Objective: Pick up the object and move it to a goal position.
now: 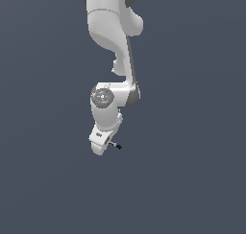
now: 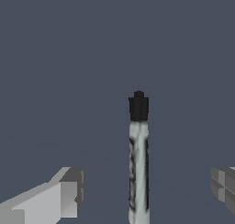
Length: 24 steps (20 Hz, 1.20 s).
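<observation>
The object, a thin stick, shows beside a white Panda arm that drops from the top of the exterior view over a plain slate-grey ground. Largest in shot is the arm's upper link, then the round wrist joint, then the gripper at its low end, angled downward. The stick pokes out just beside the gripper on the exterior view's right, black tip outermost. In the wrist view the stick runs lengthwise between the two fingers, pale mottled grey for most of its length w/ a short black end farthest from the camera. One fingertip and the other stand wide apart, clear gaps either side of the stick, touching nothing. Whether the stick rests on the ground can't be told
</observation>
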Motion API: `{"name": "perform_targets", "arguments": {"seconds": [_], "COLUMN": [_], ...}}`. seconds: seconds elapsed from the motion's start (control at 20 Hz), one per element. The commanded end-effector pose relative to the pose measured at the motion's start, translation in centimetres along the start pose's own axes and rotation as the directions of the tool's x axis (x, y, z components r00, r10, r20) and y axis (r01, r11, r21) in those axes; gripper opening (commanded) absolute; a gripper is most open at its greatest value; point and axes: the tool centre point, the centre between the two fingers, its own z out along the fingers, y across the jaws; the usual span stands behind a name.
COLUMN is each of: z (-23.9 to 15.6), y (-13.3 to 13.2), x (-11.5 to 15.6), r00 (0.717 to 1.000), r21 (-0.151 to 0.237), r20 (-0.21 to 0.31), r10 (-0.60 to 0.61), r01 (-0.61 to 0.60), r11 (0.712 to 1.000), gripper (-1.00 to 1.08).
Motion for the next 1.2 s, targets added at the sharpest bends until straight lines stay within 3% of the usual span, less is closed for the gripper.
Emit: {"name": "perform_targets", "arguments": {"seconds": [0.0,0.5,0.55,1.15], "z": [1.1,4.2,4.2,4.2], "y": [-0.1,0.0,0.0,-0.1], "x": [0.0,0.0,0.0,0.1], "r00": [1.000,1.000,1.000,1.000], "r21": [0.001,0.001,0.001,0.001], "r20": [0.000,0.000,0.000,0.000], "r10": [-0.001,-0.004,-0.004,-0.004], "r01": [0.001,0.004,0.004,0.004], "r11": [1.000,1.000,1.000,1.000], "gripper": [1.00,1.00,-1.00,-1.00]}}
